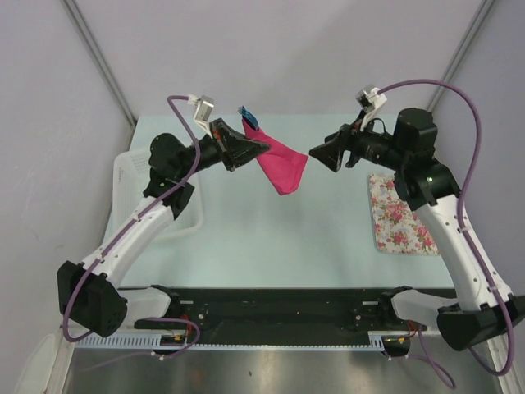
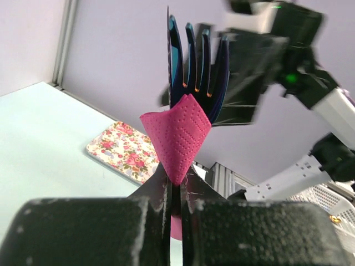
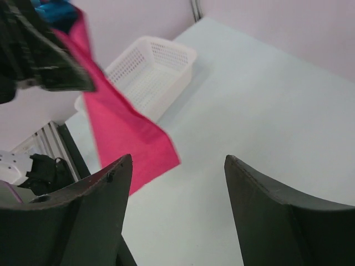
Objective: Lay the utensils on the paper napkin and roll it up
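My left jaws clench the pink napkin (image 1: 279, 164) with the blue utensils (image 1: 246, 113) inside. It slants down-right toward my right jaws, released, just beside its tip.

The magenta-pink paper napkin (image 1: 279, 164) is wrapped around the dark blue utensils (image 2: 197, 61) and hangs in the air, pinched near its upper end in the clamped left end effector (image 1: 262, 148). Fork tines stick out beyond the napkin's top. Its lower corner dangles free near the spread right end effector (image 1: 316, 156), not touching it.
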Controlling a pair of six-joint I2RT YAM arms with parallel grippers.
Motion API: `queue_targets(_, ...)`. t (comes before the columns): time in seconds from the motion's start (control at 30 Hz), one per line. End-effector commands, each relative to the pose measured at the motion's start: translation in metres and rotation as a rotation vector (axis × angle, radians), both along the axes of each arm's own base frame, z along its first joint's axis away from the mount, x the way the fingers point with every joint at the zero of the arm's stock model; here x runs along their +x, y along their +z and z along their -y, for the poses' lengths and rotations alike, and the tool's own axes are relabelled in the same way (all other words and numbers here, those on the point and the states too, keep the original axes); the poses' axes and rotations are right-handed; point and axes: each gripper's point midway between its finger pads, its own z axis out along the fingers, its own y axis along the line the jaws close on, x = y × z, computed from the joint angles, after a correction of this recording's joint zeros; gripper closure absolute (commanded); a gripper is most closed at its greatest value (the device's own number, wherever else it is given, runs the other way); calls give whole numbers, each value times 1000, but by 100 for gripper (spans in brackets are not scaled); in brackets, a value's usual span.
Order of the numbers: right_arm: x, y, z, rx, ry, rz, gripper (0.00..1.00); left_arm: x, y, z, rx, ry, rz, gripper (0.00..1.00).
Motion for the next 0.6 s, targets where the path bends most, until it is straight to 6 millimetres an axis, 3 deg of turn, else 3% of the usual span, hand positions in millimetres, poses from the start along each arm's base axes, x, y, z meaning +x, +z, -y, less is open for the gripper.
queue_targets(0.0,-29,56,-8,111,29,127,26,9,36,-6,-59,47,101,100)
queue_targets(0.1,-38,59,-23,123,106,140,26,7,41,-3,-69,17,107,100)
queue_targets(0.27,-41,33,-50,120,225,88,25,-8,55,0,-103,-73,162,100)
queue_targets(0.57,-48,14,-72,141,365,45,28,-27,71,0,-101,-146,226,100)
